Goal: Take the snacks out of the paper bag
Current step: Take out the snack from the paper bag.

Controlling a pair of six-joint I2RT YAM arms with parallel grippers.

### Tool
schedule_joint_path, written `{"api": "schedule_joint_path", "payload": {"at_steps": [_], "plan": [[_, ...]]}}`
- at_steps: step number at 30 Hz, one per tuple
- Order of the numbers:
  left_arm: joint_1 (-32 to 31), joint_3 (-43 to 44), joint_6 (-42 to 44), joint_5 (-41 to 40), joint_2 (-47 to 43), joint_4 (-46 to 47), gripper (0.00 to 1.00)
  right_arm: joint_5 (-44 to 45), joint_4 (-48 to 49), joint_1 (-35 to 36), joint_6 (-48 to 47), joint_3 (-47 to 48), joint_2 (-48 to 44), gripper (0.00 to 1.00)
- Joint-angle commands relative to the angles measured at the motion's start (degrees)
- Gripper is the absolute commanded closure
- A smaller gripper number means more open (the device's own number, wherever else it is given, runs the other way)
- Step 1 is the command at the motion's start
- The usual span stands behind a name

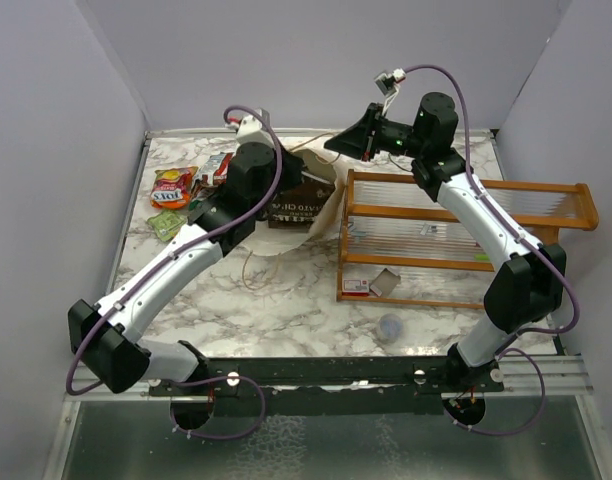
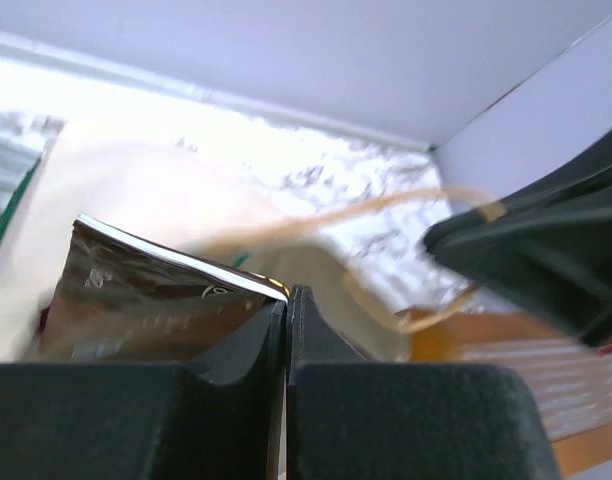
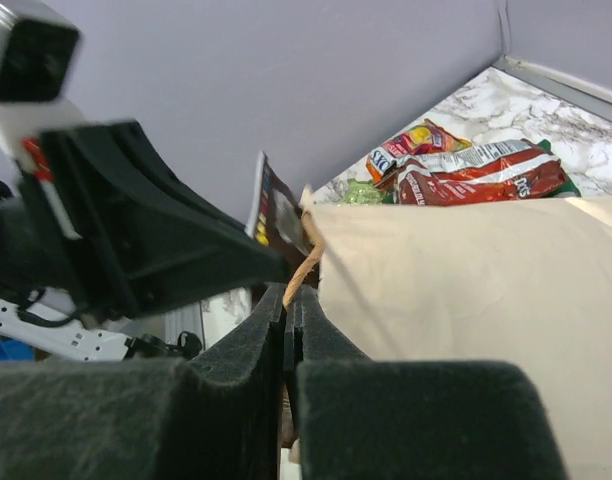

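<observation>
Wrist views alone: left pincer (image 2: 287, 305) grips packet (image 2: 146, 300), right pincer (image 3: 287, 312) bag handle (image 3: 308, 262).

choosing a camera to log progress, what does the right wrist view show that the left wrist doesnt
Only the right wrist view: packets out on the marble table, a red-orange-yellow packet, a red-brown packet and a green packet; the left wrist view has at most a green sliver at its edge. Only the left wrist view: the orange wooden rack. Both: the paper bag, its string handle, the left hand pinching the dark brown packet, and the right hand, shut on that handle in its own view.
</observation>
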Motion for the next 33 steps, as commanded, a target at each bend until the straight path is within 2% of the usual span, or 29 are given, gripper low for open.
{"api": "schedule_joint_path", "payload": {"at_steps": [1,7,14,23,30,33], "plan": [[0.3,11.4,4.3,1.7,2.5,-0.6,1.00,2.6,-0.8,-0.1,-1.0,3.2,0.3,0.99],[0.9,18.9,7.3,3.6,3.5,-4.2,1.00,6.2,-1.6,-0.9,-1.8,5.0,0.7,0.99],[1.9,21.7,13.9,8.4,-1.0,-4.9,1.00,5.1,1.5,-4.7,1.7,4.8,1.6,0.99],[2.9,28.4,23.4,2.4,-6.0,-10.2,1.00,2.0,4.9,-8.0,5.4,4.6,3.0,0.99],[2.9,36.4,24.5,6.0,-3.3,-11.0,1.00,-5.4,9.6,-7.7,9.5,6.2,5.7,0.99],[2.9,41.2,26.4,4.4,-0.2,-12.6,1.00,-4.7,8.8,-7.7,9.1,6.0,5.4,0.99]]}}
